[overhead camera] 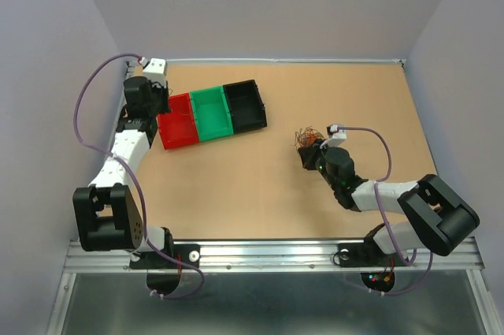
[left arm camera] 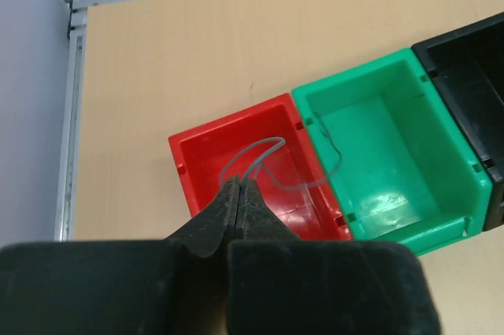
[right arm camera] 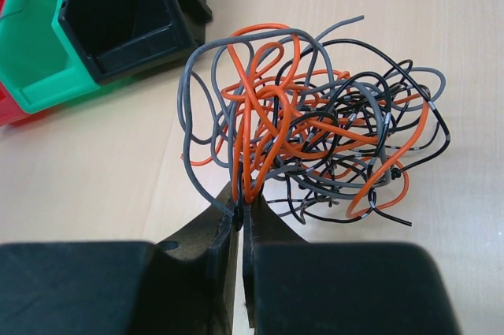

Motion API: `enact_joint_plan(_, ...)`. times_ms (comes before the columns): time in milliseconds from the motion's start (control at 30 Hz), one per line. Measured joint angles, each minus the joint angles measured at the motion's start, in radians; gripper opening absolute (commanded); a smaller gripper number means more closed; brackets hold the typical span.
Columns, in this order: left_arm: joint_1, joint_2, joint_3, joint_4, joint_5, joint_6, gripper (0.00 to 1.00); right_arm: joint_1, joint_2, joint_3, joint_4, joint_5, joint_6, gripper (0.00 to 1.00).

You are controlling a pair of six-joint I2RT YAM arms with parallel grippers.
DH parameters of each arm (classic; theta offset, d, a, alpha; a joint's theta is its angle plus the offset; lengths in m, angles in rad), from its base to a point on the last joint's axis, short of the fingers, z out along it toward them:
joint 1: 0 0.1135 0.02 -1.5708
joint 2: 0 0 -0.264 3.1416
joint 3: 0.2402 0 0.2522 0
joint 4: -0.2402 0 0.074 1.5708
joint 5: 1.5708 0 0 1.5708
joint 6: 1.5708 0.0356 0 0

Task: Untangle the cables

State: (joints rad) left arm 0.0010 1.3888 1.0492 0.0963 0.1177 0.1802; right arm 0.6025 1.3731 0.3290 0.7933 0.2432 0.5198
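Note:
The cables (right arm camera: 315,122) form a tangled clump of orange, grey and black wires on the table, seen small in the top view as the cables (overhead camera: 307,138) right of centre. My right gripper (right arm camera: 240,210) is shut on orange and grey strands at the clump's near edge; the same right gripper (overhead camera: 310,152) sits just below the clump. My left gripper (left arm camera: 239,185) is shut on a thin grey wire (left arm camera: 260,148) that loops over the red bin (left arm camera: 185,168). In the top view the left gripper (overhead camera: 164,103) is at that bin's left end.
Three bins stand in a row: the red bin (overhead camera: 178,124), a green bin (overhead camera: 211,113) and a black bin (overhead camera: 244,105). The far end of the thin grey wire (left arm camera: 335,158) hangs over the green bin (left arm camera: 409,193). The black bin (right arm camera: 118,12) is beyond and left of the clump.

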Motion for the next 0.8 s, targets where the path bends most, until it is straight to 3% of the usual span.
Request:
enact_joint_plan(167, 0.027, -0.072, -0.154, 0.109, 0.053, 0.005, 0.00, 0.000, 0.000, 0.000, 0.000, 0.000, 0.000, 0.01)
enact_joint_plan(333, 0.021, -0.115, -0.206, 0.158, 0.057, 0.013, 0.00, 0.000, 0.001, 0.000, 0.000, -0.007, 0.001, 0.00)
enact_joint_plan(800, 0.087, -0.191, -0.288, 0.301, -0.148, -0.025, 0.00, 0.000, 0.015, 0.000, 0.000, -0.020, 0.001, 0.01)
